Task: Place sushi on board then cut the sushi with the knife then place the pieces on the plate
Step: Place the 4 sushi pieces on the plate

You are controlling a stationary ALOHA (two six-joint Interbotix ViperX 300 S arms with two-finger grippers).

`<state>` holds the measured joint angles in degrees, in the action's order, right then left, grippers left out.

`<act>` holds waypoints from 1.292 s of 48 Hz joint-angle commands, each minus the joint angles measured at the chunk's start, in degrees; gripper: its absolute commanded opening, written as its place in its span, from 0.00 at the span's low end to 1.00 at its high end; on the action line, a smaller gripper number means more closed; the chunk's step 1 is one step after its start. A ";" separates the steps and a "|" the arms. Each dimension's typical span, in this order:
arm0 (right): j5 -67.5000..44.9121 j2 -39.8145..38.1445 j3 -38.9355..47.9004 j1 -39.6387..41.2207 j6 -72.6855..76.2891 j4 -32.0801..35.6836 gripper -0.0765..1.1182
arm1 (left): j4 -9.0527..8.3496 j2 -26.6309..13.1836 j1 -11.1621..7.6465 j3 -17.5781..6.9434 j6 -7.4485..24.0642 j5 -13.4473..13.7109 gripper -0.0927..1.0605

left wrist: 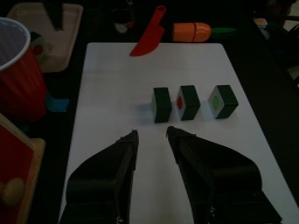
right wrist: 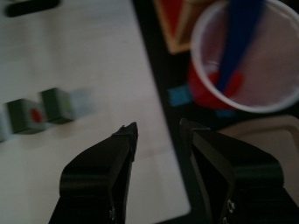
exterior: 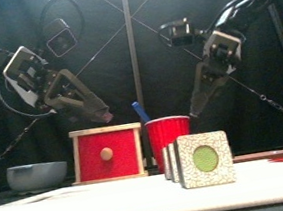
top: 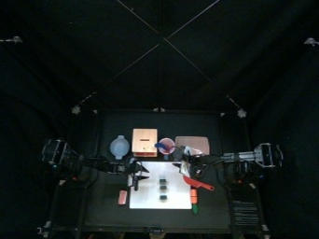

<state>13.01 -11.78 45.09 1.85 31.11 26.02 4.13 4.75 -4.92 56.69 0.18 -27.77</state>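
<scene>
- Step in hand: the sushi [left wrist: 187, 101] stands on the white cutting board [left wrist: 117, 87] as three separate dark green pieces in a row, with small gaps between them. Cutting looks done, so moving the pieces to the plate is judged to be the step at hand.
- The red knife [left wrist: 149, 37] lies loose near the board's right edge, apart from the pieces.
- The left gripper [left wrist: 152, 133] hangs above the board, just short of the pieces, jaws slightly parted and holding nothing.
- The right gripper [right wrist: 156, 127] is raised near the red cup [exterior: 169, 133], jaws parted and empty.
- Next move, as I judge it: one gripper lowers over an end piece, closes across its flat sides, and carries it to the pink tray [top: 191, 145] at the back.
- Containers: the cup holds the blue knife [right wrist: 239, 39]. The tray, behind the board and right of the cup, holds a small piece. The blue-grey bowl [exterior: 38, 175] shows nothing above its rim. The wooden box [exterior: 108, 153] has its red drawer closed.
</scene>
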 commanded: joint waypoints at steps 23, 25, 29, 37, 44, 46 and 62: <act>-0.53 13.36 -10.63 -10.99 0.00 0.18 0.66 | 0.26 0.18 0.18 -0.97 0.00 -0.26 0.72; -0.26 13.97 -10.90 -10.99 0.00 0.26 0.66 | 0.26 0.18 0.18 -1.05 0.00 -0.26 0.72; 0.00 14.77 -11.43 -10.63 0.09 0.09 0.66 | 0.26 0.18 0.18 -0.97 0.00 -0.26 0.72; 0.00 15.29 -12.48 -10.63 0.09 0.00 0.69 | 0.26 0.18 0.18 -0.88 -0.09 -0.26 0.72; 0.18 15.56 -12.74 -10.63 0.09 -0.18 0.73 | 0.26 0.18 0.18 -0.79 -0.09 -0.26 0.72; 0.18 15.73 -12.74 -10.55 0.09 -0.18 0.74 | 0.26 0.18 0.18 -0.79 -0.09 -0.26 0.72; 0.26 19.16 -13.54 -10.11 -0.44 0.35 0.75 | 0.26 0.18 0.18 -0.70 -0.09 -0.26 0.72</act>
<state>13.45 7.82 32.70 -8.79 31.29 26.10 4.31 4.75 -4.83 56.69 0.18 -27.77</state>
